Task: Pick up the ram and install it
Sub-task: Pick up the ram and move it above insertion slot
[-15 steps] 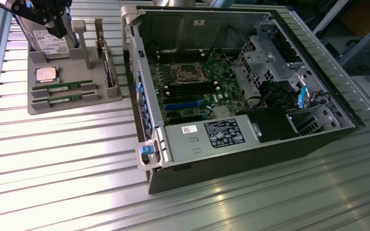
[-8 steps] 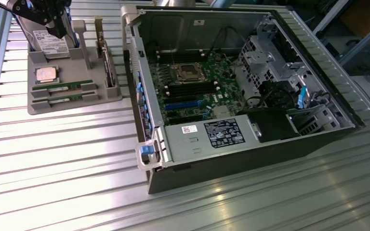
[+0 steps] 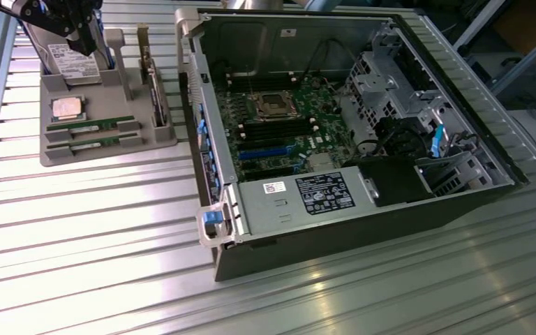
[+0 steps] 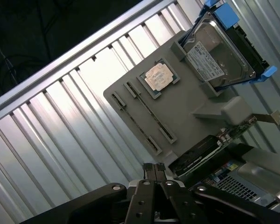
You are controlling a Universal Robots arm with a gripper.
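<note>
The claw [image 3: 82,42] [image 4: 154,167] hangs near the hard drive [image 3: 68,61] end of the grey tray [image 3: 63,158], tips pressed together, pinching nothing. One ram stick [image 3: 91,127] and a second ram stick [image 3: 89,145] lie slotted at the tray's other end, beside the processor [image 3: 68,108]. To the exterior view's right of the tray sits the open computer case [image 3: 361,241].

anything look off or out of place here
nothing stands out: both ram sticks lie straight in their slots on the grey tray, the computer case sits open, and the shut gripper holds nothing.
</note>
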